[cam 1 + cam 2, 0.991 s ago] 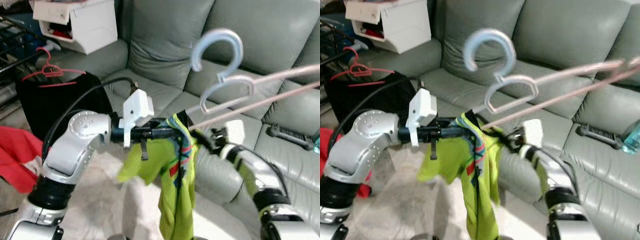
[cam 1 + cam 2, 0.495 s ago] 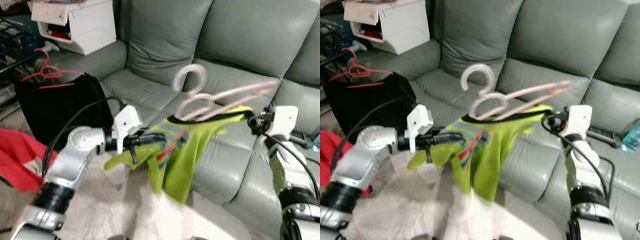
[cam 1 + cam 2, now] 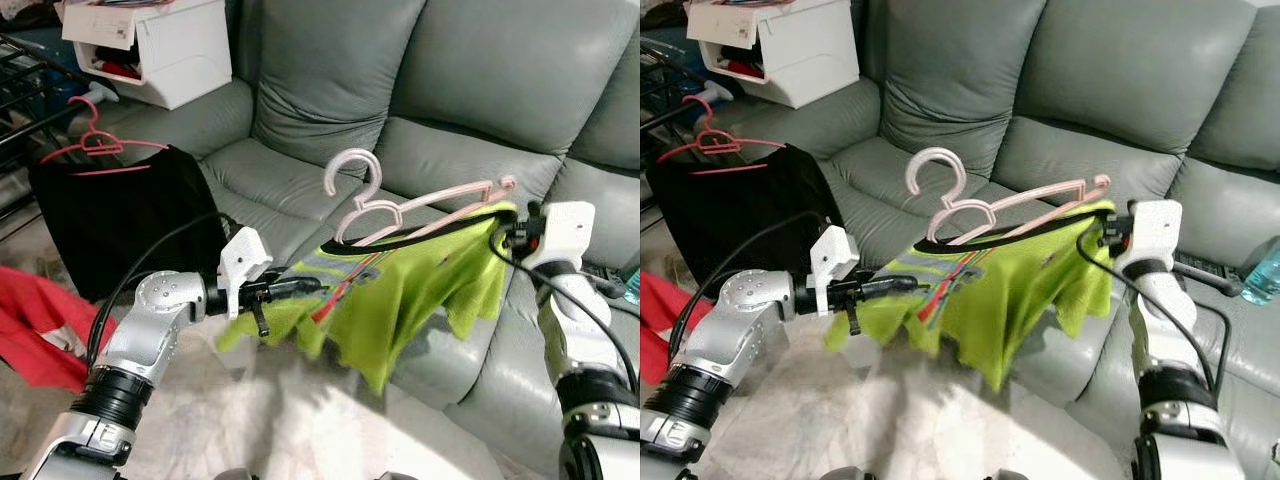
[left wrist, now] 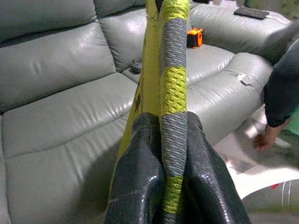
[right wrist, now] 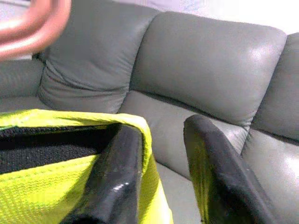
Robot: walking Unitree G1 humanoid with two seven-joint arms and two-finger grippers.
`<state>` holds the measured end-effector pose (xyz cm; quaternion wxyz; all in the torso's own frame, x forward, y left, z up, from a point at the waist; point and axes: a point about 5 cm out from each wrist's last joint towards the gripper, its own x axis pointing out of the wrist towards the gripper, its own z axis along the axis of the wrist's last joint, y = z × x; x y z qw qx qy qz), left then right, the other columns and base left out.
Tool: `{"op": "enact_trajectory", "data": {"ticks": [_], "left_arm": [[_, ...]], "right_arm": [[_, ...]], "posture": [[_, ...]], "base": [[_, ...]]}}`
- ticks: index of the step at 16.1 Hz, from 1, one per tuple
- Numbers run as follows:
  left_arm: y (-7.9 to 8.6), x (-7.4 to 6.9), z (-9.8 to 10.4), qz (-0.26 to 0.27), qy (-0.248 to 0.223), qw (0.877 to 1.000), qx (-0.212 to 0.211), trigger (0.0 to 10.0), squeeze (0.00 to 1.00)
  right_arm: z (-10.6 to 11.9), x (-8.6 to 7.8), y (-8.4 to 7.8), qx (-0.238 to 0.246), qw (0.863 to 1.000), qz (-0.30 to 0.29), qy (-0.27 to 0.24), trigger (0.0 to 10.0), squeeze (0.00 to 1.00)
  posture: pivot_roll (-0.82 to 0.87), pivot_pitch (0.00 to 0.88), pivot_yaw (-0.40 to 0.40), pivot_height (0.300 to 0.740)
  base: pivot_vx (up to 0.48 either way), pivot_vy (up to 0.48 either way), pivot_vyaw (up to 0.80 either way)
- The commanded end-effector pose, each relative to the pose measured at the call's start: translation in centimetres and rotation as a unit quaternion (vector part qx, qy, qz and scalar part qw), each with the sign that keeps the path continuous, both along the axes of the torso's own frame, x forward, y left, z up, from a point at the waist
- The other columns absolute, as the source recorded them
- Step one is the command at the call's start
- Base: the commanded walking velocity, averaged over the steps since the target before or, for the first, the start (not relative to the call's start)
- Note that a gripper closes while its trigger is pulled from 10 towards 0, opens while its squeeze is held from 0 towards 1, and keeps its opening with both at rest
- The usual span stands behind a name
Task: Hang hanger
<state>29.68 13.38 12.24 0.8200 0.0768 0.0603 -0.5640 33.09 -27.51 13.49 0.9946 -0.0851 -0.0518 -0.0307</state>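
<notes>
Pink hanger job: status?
Done: only one end of the pink plastic hanger sits in the lime-green shirt. In hand: left gripper is shut on the shirt's striped edge; right gripper, fingers apart, is at its other shoulder, stretching it over the grey sofa. Left: hook is on nothing yet.

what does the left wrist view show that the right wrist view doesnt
Left wrist view alone: the left gripper shut on the yellow and grey striped hem, a small orange object on the sofa, and a person's hand. Right wrist view alone: the right gripper's spread fingers and the pink plastic hanger. Both: the lime-green shirt and grey leather sofa.
</notes>
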Motion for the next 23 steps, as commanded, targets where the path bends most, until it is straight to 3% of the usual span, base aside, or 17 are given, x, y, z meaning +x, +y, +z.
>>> {"op": "enact_trajectory", "data": {"ticks": [1,5,9,12,15,19,20,21,22,23], "left_arm": [[4.7,-0.1,-0.8,0.062,0.012,0.998,0.030,0.0,0.00],[6.4,-0.6,-3.2,0.073,0.040,0.994,0.067,0.0,0.00],[8.1,-1.0,-6.0,0.116,0.066,0.985,0.111,0.0,0.00],[9.2,-1.5,-7.4,0.140,0.067,0.976,0.156,0.0,0.00],[9.4,-1.1,-8.0,0.168,0.059,0.965,0.191,0.0,0.00],[10.2,-1.0,-9.0,0.216,0.062,0.943,0.247,0.0,0.00],[11.6,-1.0,-9.3,0.258,0.056,0.920,0.290,0.0,0.00],[12.2,-1.1,-9.4,0.267,0.056,0.912,0.306,0.0,0.00],[13.2,-1.4,-9.7,0.292,0.060,0.895,0.332,0.0,0.00],[13.6,-1.3,-9.7,0.315,0.057,0.884,0.340,0.0,0.00]], "right_arm": [[2.1,-0.8,-4.5,0.047,0.991,-0.119,-0.041,0.0,0.00],[5.3,-0.2,-5.1,0.050,0.988,-0.112,-0.093,0.0,0.00],[9.3,0.5,-4.9,0.014,0.985,-0.094,-0.144,0.0,0.00],[11.8,1.4,-4.1,0.003,0.982,-0.077,-0.174,0.0,0.00],[12.2,2.3,-2.4,-0.023,0.983,-0.048,-0.175,0.0,0.00],[12.3,3.0,-0.5,-0.066,0.983,-0.022,-0.173,0.0,0.00],[12.5,3.1,-0.3,-0.087,0.982,-0.012,-0.168,0.0,0.00],[12.8,3.2,-0.3,-0.112,0.980,-0.007,-0.167,0.0,0.00],[13.7,3.3,-0.4,-0.138,0.976,-0.006,-0.171,0.0,0.00],[14.4,3.4,-0.4,-0.128,0.976,-0.008,-0.176,0.0,0.00]], "posture": [[-0.07,0.000,0.020,0.740],[-0.07,0.000,0.023,0.740],[-0.09,0.000,0.028,0.740],[-0.09,0.000,0.029,0.740],[-0.08,0.000,0.029,0.740],[-0.08,0.000,0.031,0.740],[-0.07,0.000,0.033,0.740],[-0.07,0.000,0.033,0.740],[-0.08,0.000,0.038,0.740],[-0.08,0.000,0.038,0.740]], "base": [[0.000,0.000,0.00],[0.000,0.000,0.00],[0.000,0.000,0.00],[0.000,0.000,0.00],[0.000,0.000,0.00],[0.000,0.000,0.00],[0.000,0.000,0.00],[0.000,0.000,0.00],[0.000,0.000,0.00],[0.000,0.000,0.00]]}}
